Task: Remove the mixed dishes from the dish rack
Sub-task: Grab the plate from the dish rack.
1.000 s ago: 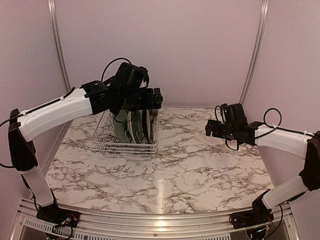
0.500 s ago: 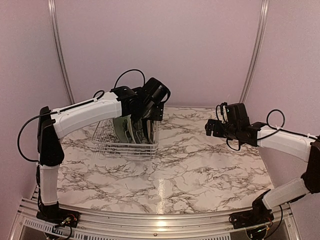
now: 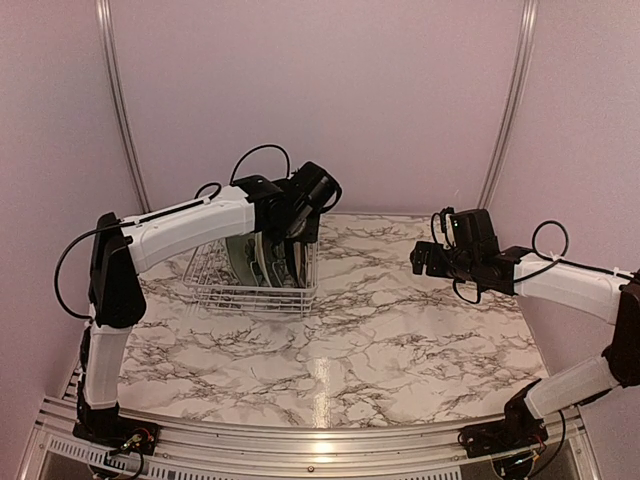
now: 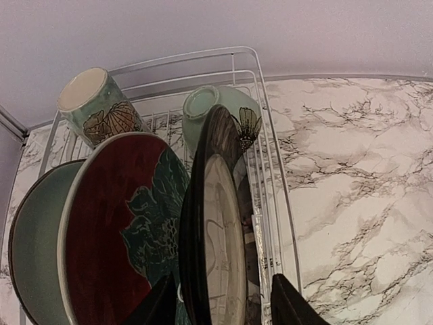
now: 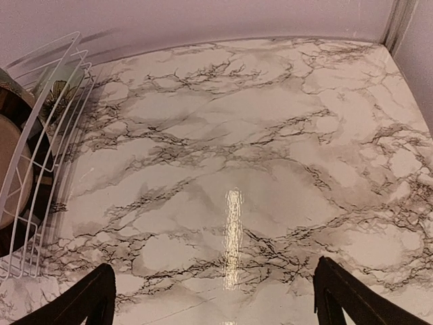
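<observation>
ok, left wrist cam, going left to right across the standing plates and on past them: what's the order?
pale green plate → red-faced plate with a teal flower → dark-rimmed plate → rack's right side wires → marble table

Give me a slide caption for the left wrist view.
Left claw straddles the striped-rim plate standing in the dish rack.

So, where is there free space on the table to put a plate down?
The table is bare between the rack and the right gripper, and along the near edge. It is crowded only inside the rack: plates, a mug and a bowl stand close together, the left gripper astride the dark-rimmed plate.
</observation>
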You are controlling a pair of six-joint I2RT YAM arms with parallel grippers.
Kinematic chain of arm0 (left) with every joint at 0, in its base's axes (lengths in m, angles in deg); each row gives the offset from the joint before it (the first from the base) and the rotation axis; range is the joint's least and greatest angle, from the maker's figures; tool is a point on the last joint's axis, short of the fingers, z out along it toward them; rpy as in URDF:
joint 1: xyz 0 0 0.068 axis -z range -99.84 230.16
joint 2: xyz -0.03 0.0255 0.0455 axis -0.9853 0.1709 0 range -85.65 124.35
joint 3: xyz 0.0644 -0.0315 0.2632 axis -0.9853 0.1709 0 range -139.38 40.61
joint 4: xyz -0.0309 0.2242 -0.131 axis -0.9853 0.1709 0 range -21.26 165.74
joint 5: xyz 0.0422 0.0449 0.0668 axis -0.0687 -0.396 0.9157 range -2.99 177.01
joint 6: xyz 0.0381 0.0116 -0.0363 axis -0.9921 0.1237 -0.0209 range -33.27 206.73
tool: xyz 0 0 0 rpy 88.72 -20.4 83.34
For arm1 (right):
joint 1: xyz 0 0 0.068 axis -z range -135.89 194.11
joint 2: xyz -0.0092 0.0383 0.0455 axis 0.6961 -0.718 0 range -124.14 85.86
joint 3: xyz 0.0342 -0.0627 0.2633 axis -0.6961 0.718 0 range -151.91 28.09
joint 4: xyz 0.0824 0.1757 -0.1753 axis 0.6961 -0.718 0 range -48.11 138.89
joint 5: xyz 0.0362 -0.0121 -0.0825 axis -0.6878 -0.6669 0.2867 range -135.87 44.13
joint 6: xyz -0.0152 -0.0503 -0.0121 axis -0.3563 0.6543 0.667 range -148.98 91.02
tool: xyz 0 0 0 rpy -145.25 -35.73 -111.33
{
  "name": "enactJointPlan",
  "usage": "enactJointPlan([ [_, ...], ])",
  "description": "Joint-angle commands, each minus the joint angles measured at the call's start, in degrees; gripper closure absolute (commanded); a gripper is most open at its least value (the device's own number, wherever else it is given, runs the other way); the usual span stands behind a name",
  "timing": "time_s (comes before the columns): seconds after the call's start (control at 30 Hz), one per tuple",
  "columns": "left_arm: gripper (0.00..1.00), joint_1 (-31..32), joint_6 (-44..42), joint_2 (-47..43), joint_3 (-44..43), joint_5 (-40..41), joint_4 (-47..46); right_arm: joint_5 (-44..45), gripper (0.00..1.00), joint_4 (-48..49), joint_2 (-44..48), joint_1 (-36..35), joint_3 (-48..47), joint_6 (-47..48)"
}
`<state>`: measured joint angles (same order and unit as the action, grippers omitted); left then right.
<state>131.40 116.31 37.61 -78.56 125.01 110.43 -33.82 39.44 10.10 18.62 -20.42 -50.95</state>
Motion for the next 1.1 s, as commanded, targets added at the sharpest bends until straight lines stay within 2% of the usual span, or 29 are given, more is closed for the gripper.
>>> enactJointPlan([
  [0.0, 0.54, -0.77, -0.05, 2.01, -1.23, 0.87, 1.85, 0.69, 0.01, 1.41, 0.43, 0.28, -0.13, 1.23],
  [0.27, 0.62, -1.09, -0.29, 3.77, -1.76, 2.46, 1.91, 1.39, 0.01, 0.89, 0.47, 0.32, -0.23, 1.23],
  [0.7, 0.87, -1.11, -0.23, 3.48, -2.00, 4.74, 2.43, 2.88, 0.02, 0.83, 1.46, 0.29, 0.53, 2.00],
  [0.97, 0.98, -1.15, -0.51, 3.58, -2.37, 5.57, 3.00, 3.06, 0.02, 0.97, 2.27, 0.27, 0.78, 2.28],
  [1.07, 1.00, -1.13, -0.14, 3.01, -2.38, 5.68, 3.17, 3.02, 0.02, 1.07, 2.28, 0.28, 0.86, 2.22],
])
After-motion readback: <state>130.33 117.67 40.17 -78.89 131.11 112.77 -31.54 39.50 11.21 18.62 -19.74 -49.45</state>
